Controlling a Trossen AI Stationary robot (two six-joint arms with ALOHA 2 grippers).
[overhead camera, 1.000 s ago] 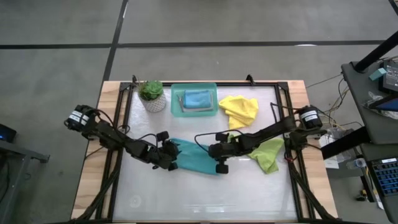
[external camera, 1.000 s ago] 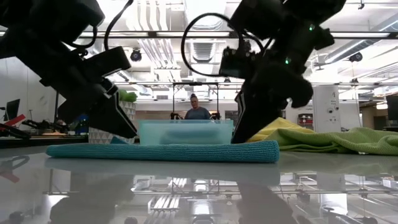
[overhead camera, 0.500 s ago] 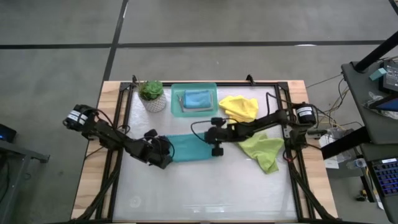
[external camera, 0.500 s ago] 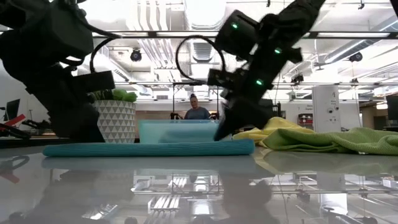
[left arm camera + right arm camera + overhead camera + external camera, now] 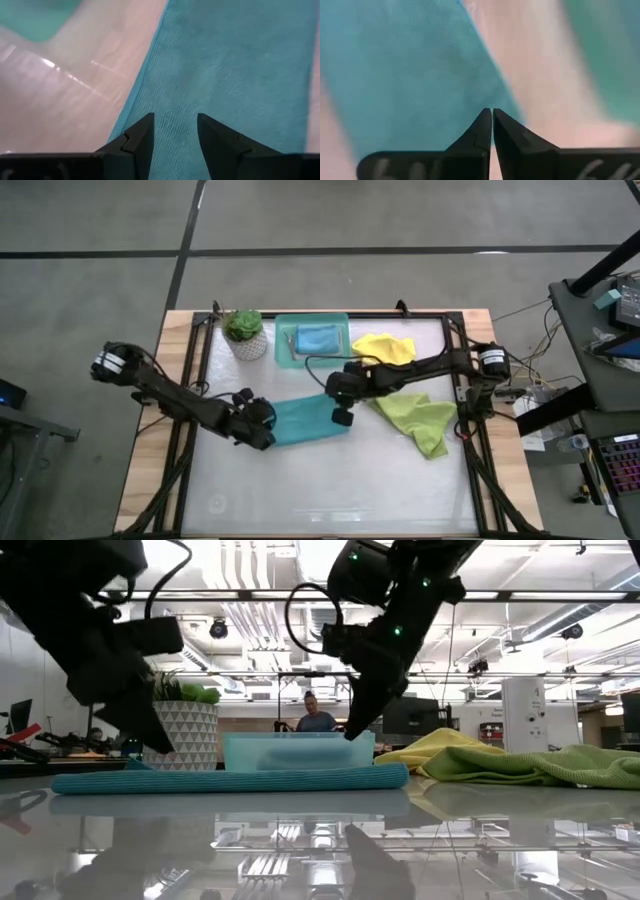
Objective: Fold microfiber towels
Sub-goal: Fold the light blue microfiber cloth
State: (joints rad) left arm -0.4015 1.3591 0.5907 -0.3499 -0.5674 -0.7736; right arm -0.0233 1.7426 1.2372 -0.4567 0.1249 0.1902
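**pixelwrench:** Going left to right on the desk (image 5: 330,490). The left gripper (image 5: 262,423) sits low at the left end of the folded teal towel (image 5: 310,418). In its wrist view the jaws are spread with the cloth showing through the gap, nothing pinched. From table height that towel (image 5: 230,780) lies flat in one long strip and the gripper (image 5: 150,730) hangs just above its left end.

**servo_sam:** And the right one?

**pixelwrench:** The right gripper (image 5: 338,402) is at the towel's right edge, towards the far side. Its jaws are pressed together and empty, lifted clear of the cloth in the low view (image 5: 352,730). The wrist camera shows teal fabric under the closed tips.

**servo_sam:** Other towels?

**pixelwrench:** A second teal-blue towel (image 5: 318,339) lies folded inside the teal tray (image 5: 283,352) at the back, beside a potted plant (image 5: 244,332). Right of the tray is the yellow towel (image 5: 385,346), crumpled, and nearer the front right the lime green towel (image 5: 418,420), also unfolded, with the right arm crossing over between them. I can't spot a grey one. Someone is standing in the room beyond the desk (image 5: 317,715).
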